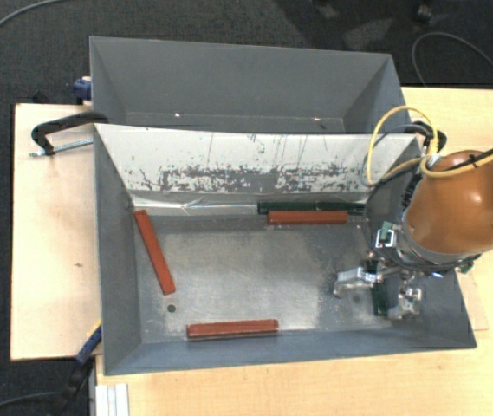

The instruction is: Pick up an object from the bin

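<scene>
Above the hand point(381, 289) sits a big rounded cover point(454, 211), glossy orange-brown like a copper dome. Beyond that, farther from the hand, yellow cables point(383, 141) loop out and back, with a thin black one alongside. The hand itself is a cluster of bare silvery metal brackets and blackish blocks, with a small green part near its middle.

Too small to identify: tiny dark round speck point(171, 309) at eight o'clock on the floor of the grey metal bin point(255, 276). Close to the dark cables beside the rounded orange wrist cover point(454, 211) at three o'clock: right end of the long dark green flat bar point(307, 206). Blurred at four o'clock: silver-and-black metal gripper point(380, 291).
</scene>
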`<state>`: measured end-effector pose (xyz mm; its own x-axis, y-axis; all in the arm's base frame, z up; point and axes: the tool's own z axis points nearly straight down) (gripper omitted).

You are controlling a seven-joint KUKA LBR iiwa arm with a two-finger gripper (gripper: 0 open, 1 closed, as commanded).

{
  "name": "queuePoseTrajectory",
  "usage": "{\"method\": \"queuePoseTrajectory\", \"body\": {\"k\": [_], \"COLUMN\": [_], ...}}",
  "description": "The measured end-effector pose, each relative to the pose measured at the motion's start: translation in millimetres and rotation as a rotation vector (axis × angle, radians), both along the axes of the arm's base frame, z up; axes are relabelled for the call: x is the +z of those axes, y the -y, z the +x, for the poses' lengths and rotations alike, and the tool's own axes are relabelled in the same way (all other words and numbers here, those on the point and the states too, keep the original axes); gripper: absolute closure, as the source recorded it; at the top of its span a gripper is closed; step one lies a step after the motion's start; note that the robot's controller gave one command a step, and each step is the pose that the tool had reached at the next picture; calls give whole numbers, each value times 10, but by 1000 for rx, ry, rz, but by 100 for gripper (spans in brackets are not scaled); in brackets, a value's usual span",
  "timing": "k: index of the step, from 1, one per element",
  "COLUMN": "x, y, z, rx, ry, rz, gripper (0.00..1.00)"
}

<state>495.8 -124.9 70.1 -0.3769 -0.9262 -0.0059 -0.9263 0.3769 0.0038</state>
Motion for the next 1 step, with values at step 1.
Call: {"method": "queuePoseTrajectory", "body": {"k": [1], "x": [2], "y": [209], "z": [275], "rx": [2], "ry": [-1], "rz": [6], "gripper": [0]}}
